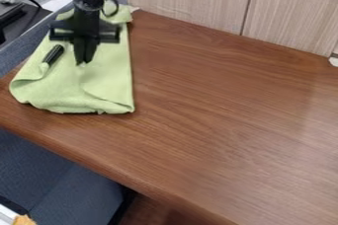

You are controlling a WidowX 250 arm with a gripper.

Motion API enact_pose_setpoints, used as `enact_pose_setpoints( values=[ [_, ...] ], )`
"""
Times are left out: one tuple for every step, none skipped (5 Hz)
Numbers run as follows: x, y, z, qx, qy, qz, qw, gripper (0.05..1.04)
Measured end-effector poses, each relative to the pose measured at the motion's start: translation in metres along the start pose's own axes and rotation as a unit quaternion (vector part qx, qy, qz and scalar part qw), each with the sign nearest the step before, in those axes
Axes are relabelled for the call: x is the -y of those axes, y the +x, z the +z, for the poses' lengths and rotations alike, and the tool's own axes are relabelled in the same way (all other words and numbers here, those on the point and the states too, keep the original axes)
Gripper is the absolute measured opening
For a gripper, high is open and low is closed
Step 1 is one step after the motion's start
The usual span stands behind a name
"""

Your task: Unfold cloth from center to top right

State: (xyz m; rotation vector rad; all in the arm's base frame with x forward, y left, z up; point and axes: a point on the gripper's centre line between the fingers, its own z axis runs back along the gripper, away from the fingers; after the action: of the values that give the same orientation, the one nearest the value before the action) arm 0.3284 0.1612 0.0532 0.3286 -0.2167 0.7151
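Pale green cloth (109,83), rumpled and partly folded, its lower edge wavy.

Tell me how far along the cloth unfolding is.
Done: the light green cloth lies partly spread on the wooden table. In hand: the pincer is down at the cloth; whether it grips is unclear. Left: apparently, opening the fold visible near the lower edge toward the top right.

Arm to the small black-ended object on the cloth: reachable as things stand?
Probably yes. The object lies on top of the green cloth, right beside the gripper, with nothing over it. Whether the gripper already grips cloth, I can't tell.
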Motion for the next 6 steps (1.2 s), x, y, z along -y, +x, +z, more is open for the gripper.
enact_pose_setpoints(
  values=[
    [0.008,0.001,0.017,0.009,-0.019,0.003,0.9998,0.054],
    [0.028,-0.007,0.033,0.01,-0.035,-0.009,0.9993,0.054],
    [0.064,-0.019,0.05,0.036,-0.041,-0.045,0.9975,0.054],
    [0.086,-0.023,0.053,0.038,-0.053,-0.055,0.9964,0.054],
    [0.115,-0.027,0.058,0.04,-0.078,-0.066,0.994,0.054],
    [0.14,-0.032,0.051,0.041,-0.092,-0.076,0.992,0.054]
  ],
)
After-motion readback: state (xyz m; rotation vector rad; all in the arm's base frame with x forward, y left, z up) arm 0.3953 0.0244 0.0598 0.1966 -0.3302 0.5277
